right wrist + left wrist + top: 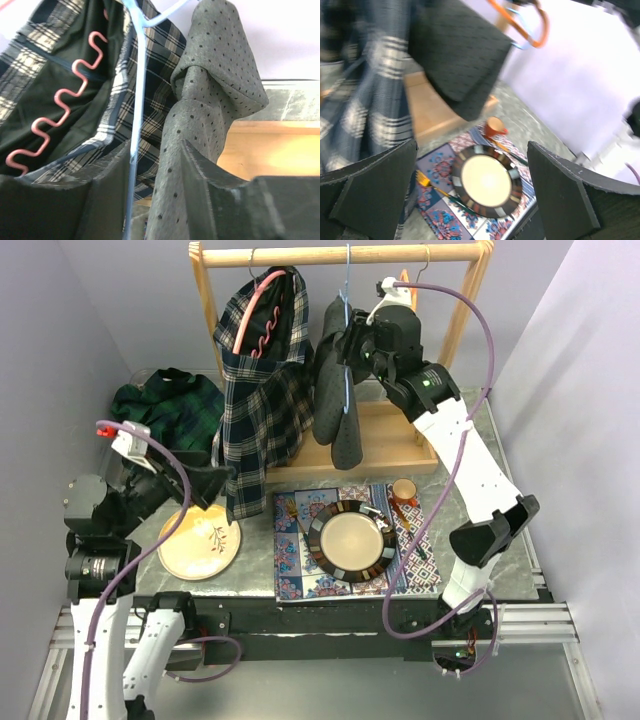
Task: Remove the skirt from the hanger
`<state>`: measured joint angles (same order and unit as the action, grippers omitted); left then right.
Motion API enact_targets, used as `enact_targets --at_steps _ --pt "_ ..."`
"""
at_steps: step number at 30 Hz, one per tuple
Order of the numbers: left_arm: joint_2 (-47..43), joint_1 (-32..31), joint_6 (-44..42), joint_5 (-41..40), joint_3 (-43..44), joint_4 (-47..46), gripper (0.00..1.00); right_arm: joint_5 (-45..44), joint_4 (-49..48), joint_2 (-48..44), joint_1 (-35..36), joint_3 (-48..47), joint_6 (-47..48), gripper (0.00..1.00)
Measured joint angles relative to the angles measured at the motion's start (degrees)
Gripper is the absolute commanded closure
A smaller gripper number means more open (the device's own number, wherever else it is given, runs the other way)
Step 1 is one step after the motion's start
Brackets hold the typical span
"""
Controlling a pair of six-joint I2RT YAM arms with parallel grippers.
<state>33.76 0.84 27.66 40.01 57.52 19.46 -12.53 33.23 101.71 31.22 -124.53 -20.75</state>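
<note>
The grey dotted skirt (338, 400) hangs on a pale blue hanger (347, 300) from the wooden rail (340, 254), just beside a plaid garment (262, 400). The right pincer (152, 150) is half open, its jaws on either side of the skirt's folded cloth and the hanger wire; whether they pinch, I cannot tell. The left pincer (210, 483) gapes wide over the worktop (255, 562), holding nothing.

Plate (352, 541) on patterned mat (295, 575); orange cup (404, 490) beside.
</note>
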Motion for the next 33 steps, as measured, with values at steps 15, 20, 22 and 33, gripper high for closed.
enact_targets --at_steps 15,20,22,33 --pt "11.7 -17.6 -6.0 -4.7 0.2 -4.3 0.03 4.7 -3.7 0.8 -2.2 -0.4 -1.4 1.00" --pt "15.8 -26.4 -8.2 -12.9 2.6 -4.0 0.03 5.3 -8.5 -4.4 -3.5 6.2 -1.5 1.00" --pt "16.5 -29.2 -8.9 -15.8 4.2 -4.4 0.03 6.0 -9.7 -5.6 -3.9 6.4 -1.4 1.00" --pt "23.1 -35.1 -14.8 -23.5 8.6 -7.3 0.03 9.6 -14.2 -17.3 -4.2 16.9 -4.3 1.00"
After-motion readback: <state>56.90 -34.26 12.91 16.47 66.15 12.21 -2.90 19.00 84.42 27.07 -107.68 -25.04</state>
